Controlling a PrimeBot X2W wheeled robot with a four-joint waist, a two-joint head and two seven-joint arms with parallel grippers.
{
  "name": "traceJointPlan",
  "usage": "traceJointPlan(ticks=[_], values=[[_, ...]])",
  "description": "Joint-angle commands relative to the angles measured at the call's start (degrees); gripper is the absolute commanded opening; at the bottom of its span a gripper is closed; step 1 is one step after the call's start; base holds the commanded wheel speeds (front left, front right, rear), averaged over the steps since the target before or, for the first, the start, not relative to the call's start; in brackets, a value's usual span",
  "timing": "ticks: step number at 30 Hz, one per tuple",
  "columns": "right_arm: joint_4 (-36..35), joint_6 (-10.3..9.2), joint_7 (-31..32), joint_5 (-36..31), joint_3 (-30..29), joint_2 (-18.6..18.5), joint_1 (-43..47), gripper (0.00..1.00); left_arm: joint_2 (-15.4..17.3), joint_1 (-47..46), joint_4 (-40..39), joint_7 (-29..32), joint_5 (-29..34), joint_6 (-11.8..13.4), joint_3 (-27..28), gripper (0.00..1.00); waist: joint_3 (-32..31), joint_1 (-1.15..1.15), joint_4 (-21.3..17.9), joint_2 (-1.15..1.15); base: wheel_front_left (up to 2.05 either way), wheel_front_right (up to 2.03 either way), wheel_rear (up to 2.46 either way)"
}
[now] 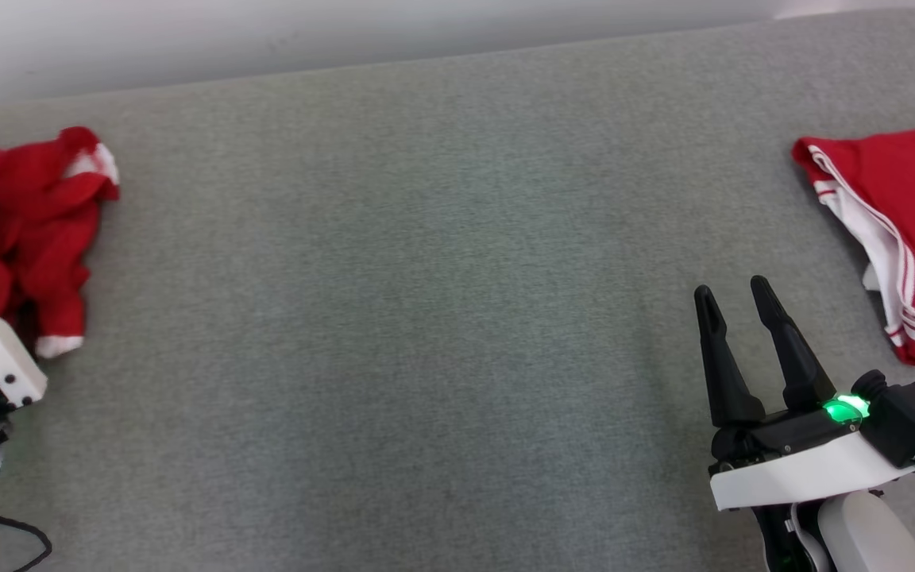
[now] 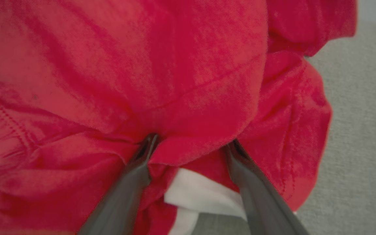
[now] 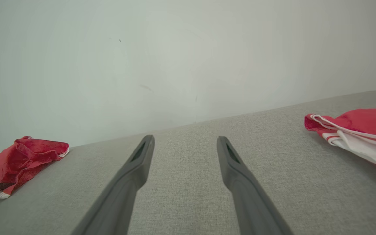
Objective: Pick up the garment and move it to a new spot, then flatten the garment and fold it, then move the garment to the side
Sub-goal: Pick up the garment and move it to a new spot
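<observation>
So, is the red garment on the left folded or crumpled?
Crumpled: the red garment lies bunched in irregular folds, with the left gripper open, pushed into it.

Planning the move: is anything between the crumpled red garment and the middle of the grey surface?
Nothing visible. The crumpled garment sits at the left gripper; the grey surface toward the centre is bare. The folded garment and right gripper lie far right.
</observation>
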Motion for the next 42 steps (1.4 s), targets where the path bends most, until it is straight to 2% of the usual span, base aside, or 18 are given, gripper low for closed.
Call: traceJointPlan(ticks=[1, 5, 7, 8, 16, 21, 27, 33, 42], values=[[-0.1, -0.12, -0.2, 0.1, 0.0, 0.3, -0.6, 1.00, 0.3, -0.2, 2.4, 2.1, -0.2, 0.2, -0.2, 1.00, 0.9, -0.01, -1.7, 0.00, 0.00, 0.00, 0.00], [0.3, -0.12, -0.2, 0.1, 0.0, 0.4, -0.5, 1.00, -0.3, 0.1, 7.1, 4.0, -0.6, -0.3, -0.9, 1.00, 0.6, -0.01, -2.4, 0.00, 0.00, 0.00, 0.00], [0.5, -0.12, -0.2, -0.1, -0.1, 0.4, -0.2, 1.00, -0.1, 0.1, 8.2, 3.2, -0.5, -0.4, -1.2, 0.23, 0.0, -0.01, -2.3, 0.00, 0.00, 0.00, 0.00], [0.6, -0.12, -0.2, -0.3, -0.2, 0.4, 0.1, 1.00, 0.0, 0.0, 8.6, 2.7, -0.4, -0.4, -1.3, 0.00, -0.4, -0.01, -2.2, 0.00, 0.00, 0.00, 0.00], [1.3, -0.12, -0.2, -0.7, 0.1, -0.1, 1.8, 1.00, 0.5, -3.2, 8.2, -2.7, 1.7, -1.7, -4.3, 0.00, -5.5, -0.01, 0.2, 0.00, 0.00, 0.00, 0.00], [2.1, -0.12, -0.2, -0.8, 0.7, -0.2, 3.2, 1.00, -0.6, -4.4, 6.3, -5.6, 2.0, -2.9, -6.8, 0.00, -10.3, -0.01, 1.2, 0.00, 0.00, 0.00, 0.00], [2.8, -0.12, -0.1, -0.4, 1.0, -0.5, 5.1, 1.00, -2.4, -4.9, 2.2, -6.4, 1.4, -3.8, -10.6, 0.00, -14.7, -0.01, 1.5, 0.00, 0.00, 0.00, 0.00], [2.2, -0.12, -0.2, -0.6, -0.4, -1.4, 6.9, 1.00, -5.1, -2.6, -7.8, -5.2, -2.0, -3.9, -17.4, 0.00, -17.8, -0.01, 0.8, 0.00, 0.00, 0.00, 0.00], [1.1, -0.12, -0.1, -1.2, -2.4, -2.0, 8.2, 1.00, -6.4, 3.6, -30.7, -0.1, -5.9, -3.8, -24.1, 0.00, -19.7, -0.01, -3.7, 0.00, 0.00, 0.00, 0.00]])
